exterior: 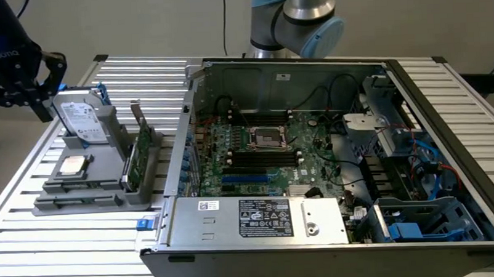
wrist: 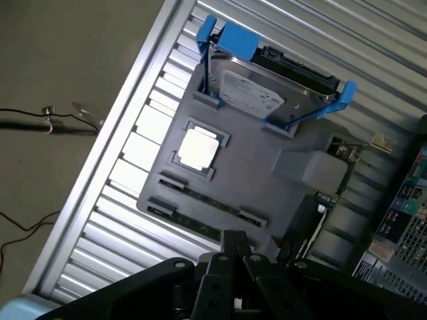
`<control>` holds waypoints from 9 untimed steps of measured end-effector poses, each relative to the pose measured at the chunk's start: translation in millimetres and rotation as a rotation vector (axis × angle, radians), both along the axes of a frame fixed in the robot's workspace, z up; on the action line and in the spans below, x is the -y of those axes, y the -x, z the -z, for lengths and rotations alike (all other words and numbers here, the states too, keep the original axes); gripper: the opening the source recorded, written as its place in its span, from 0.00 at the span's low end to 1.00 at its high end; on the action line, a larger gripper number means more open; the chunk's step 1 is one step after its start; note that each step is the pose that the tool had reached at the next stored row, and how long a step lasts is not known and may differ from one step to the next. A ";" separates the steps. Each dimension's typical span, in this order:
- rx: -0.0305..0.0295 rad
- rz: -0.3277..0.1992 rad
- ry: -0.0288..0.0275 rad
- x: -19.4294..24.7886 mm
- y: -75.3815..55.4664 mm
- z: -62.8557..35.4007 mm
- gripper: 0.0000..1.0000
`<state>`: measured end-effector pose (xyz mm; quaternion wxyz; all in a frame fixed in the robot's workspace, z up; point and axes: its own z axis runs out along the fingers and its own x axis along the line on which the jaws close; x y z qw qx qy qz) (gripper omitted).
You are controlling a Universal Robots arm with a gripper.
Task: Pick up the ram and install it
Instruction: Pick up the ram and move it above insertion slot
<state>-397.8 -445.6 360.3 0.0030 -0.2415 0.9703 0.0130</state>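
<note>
I have the gripper [exterior: 40,105] high in the upper left of the exterior view, up beside the hard drive [exterior: 82,119]. Its fingers are pressed together with nothing between them. It hangs above the grey parts holder [exterior: 96,165], which sits on the slatted bench [exterior: 70,249].

From the wrist view, the ram [wrist: 207,199] stands on edge in the holder as a thin dark-green strip between two small end brackets. It is just beside the CPU [wrist: 198,148] and well apart from the hard drive. A second, similar strip lies alongside it, nearer the holder's edge. I cannot tell whether that is another stick or an empty groove.

I judge this to be the approach for the pick, with nothing grasped yet. To do it well, I want the jaws apart before any descent. I also want the wrist turned so the pads close across the stick's thin faces at its middle, so it lifts level. A straight drop should keep me clear of the end brackets and the CPU. The tall green card [exterior: 144,148] stands upright on the holder's side towards the open computer case [exterior: 327,68], so I give it room. The dark memory slots [exterior: 264,156] lie inside the case, near the middle of the exterior view.
</note>
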 end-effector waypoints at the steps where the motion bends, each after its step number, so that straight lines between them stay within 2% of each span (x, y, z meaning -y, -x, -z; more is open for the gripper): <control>1: 0.0000 -0.019 0.0000 0.0 0.0 0.2 0.11; 9: 0.0000 -0.165 0.0000 0.0 0.0 1.4 0.11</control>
